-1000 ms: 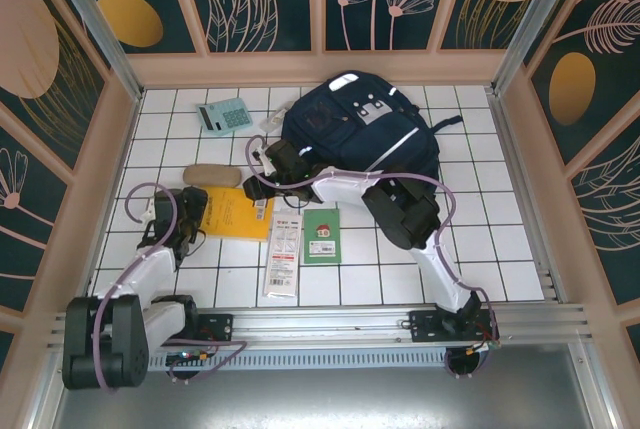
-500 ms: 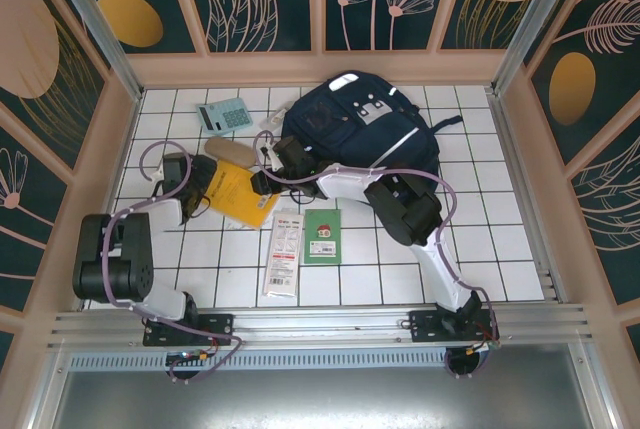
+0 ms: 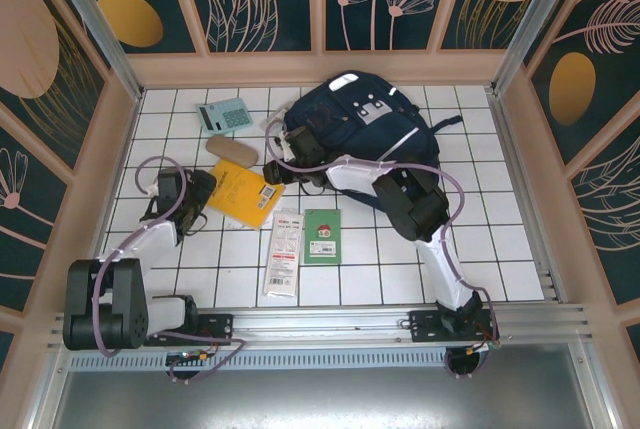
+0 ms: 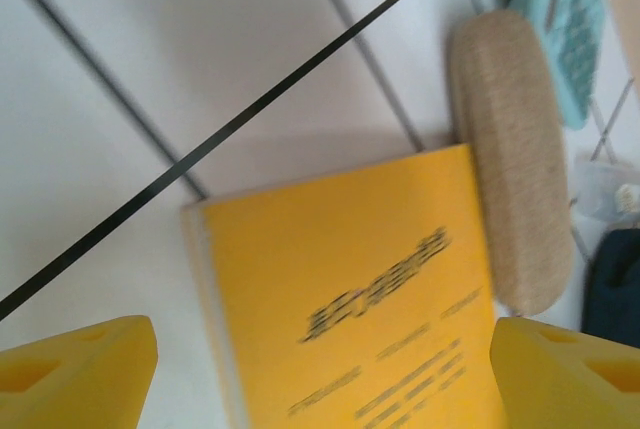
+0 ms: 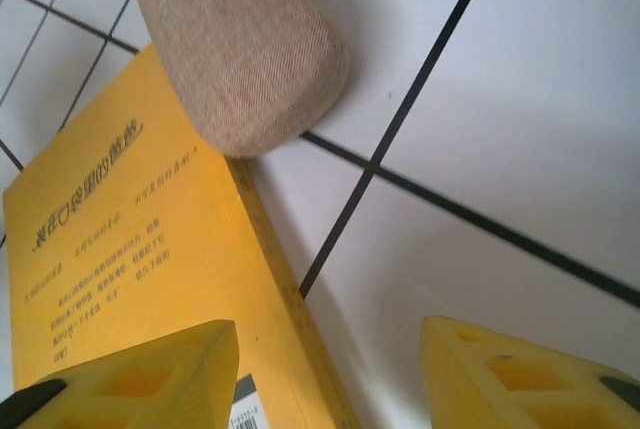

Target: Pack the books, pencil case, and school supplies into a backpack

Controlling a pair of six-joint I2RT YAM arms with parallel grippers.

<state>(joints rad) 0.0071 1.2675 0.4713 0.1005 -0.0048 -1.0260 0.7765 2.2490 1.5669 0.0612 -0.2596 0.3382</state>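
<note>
An orange-yellow book (image 3: 243, 194) lies tilted on the white tiles, left of the navy backpack (image 3: 365, 129). My left gripper (image 3: 203, 189) sits at its left edge, open, with the book's cover (image 4: 350, 299) between the fingertips (image 4: 80, 369). My right gripper (image 3: 272, 171) hovers open over the book's right edge (image 5: 150, 249). The tan pencil case (image 3: 230, 149) lies just beyond the book, also seen close up (image 5: 235, 39) (image 4: 510, 159). The teal calculator (image 3: 222, 114) is at the back left. A white-and-red pack (image 3: 283, 254) and a small green book (image 3: 322, 236) lie in front.
A small clear packet (image 3: 275, 119) rests beside the backpack's left side. Wooden walls with patterned panels enclose the table on three sides. A metal rail (image 3: 330, 324) runs along the near edge. Bare tiles lie right of the green book.
The yellow book turned and slid toward the back, pushing the pencil case up toward the calculator. My left arm swung its gripper up to the book's left edge. My right gripper drew back toward the backpack.
</note>
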